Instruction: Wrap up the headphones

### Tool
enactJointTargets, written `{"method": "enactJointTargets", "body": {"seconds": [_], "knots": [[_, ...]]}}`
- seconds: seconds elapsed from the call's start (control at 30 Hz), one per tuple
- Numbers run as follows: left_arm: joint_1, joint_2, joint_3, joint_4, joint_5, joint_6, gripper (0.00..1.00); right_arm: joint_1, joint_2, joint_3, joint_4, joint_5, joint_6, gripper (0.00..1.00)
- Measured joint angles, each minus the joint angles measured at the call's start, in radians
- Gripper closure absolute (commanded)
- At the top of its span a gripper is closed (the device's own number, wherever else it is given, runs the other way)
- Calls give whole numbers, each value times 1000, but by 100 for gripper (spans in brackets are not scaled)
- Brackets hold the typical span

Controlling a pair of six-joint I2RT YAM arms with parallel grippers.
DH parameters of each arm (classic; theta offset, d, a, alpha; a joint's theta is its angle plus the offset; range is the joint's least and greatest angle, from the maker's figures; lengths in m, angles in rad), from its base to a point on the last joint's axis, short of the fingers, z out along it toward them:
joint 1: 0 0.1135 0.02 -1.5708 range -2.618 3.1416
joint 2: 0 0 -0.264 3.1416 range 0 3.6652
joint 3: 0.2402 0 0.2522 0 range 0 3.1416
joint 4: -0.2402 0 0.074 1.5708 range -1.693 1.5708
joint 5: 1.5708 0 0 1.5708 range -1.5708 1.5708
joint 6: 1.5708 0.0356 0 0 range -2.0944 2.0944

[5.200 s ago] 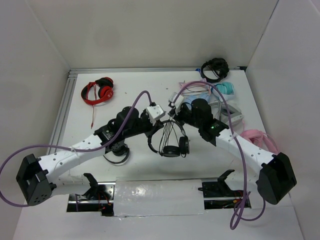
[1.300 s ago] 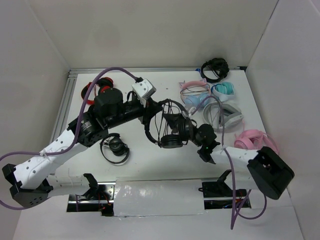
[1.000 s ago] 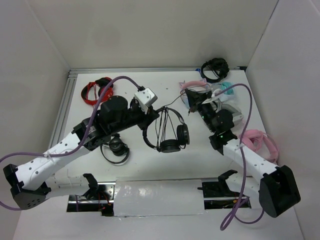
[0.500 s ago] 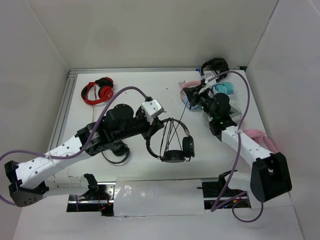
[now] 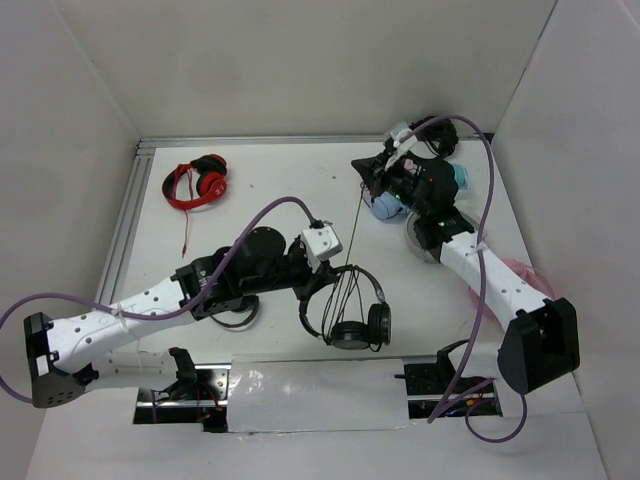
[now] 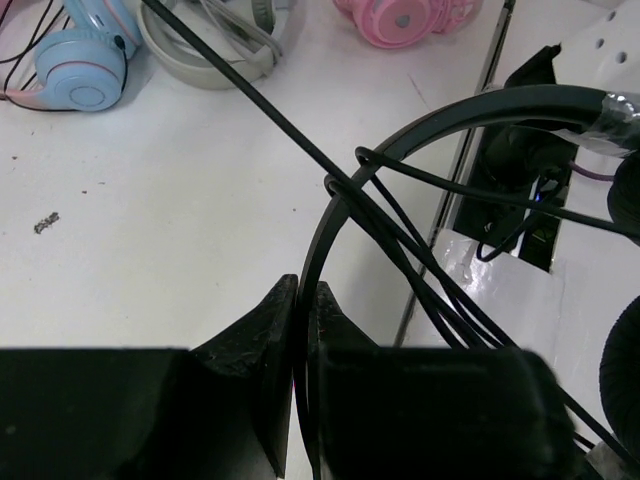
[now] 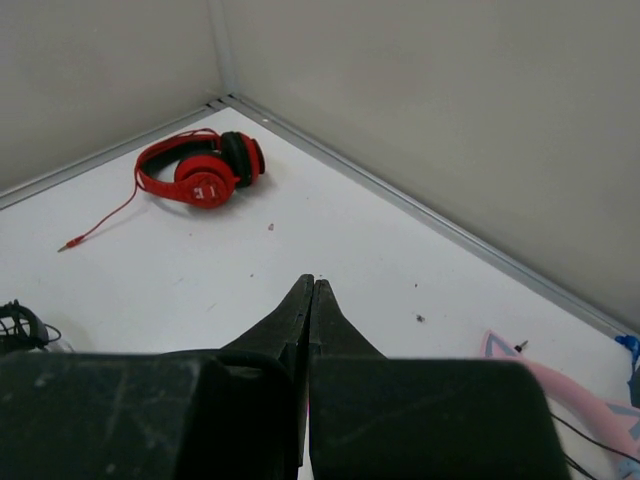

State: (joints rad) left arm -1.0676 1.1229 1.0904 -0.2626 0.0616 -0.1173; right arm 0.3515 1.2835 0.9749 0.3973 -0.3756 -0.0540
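The black headphones (image 5: 352,318) hang from my left gripper (image 5: 318,287), which is shut on their thin headband (image 6: 440,108) near the front middle of the table. The two round earcups point toward the near edge. Several loops of the thin black cable (image 6: 250,100) are wound across the headband. One strand runs taut from there toward the far right, up to my right gripper (image 5: 363,170). In the right wrist view the right gripper (image 7: 312,283) shows its fingers pressed together; the cable between them is too thin to see there.
Red-and-black headphones (image 5: 197,182) lie at the far left, also in the right wrist view (image 7: 200,170). A small black pair (image 5: 238,316) lies under my left arm. Light blue (image 6: 85,75), grey (image 6: 220,40) and pink (image 6: 400,15) pairs crowd the right side. A foil-covered panel (image 5: 320,395) sits at the near edge.
My right gripper has moved toward the far wall, drawing the cable out taut. My left gripper has carried the headphones toward the near edge and slightly right.
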Motion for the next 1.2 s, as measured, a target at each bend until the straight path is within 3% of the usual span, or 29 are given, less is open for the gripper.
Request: {"method": "enactJointTargets", "body": {"seconds": [0.3,0.47,0.87,1.03,1.2], "knots": [[-6,-21,0,39,9,8,100,24,127,13,-46,-78,-14,100],[-16,-33,4,18,-72,8,100,32,135,-91,0,-48,45,100],[-24,-129,1,105,-436,-49,100,98,-98,-470,134,-3,402,100],[-16,-60,76,144,-578,-71,100,225,-199,-555,115,41,459,100],[72,37,185,129,-583,-125,100,321,-297,-609,99,120,489,100]]}}
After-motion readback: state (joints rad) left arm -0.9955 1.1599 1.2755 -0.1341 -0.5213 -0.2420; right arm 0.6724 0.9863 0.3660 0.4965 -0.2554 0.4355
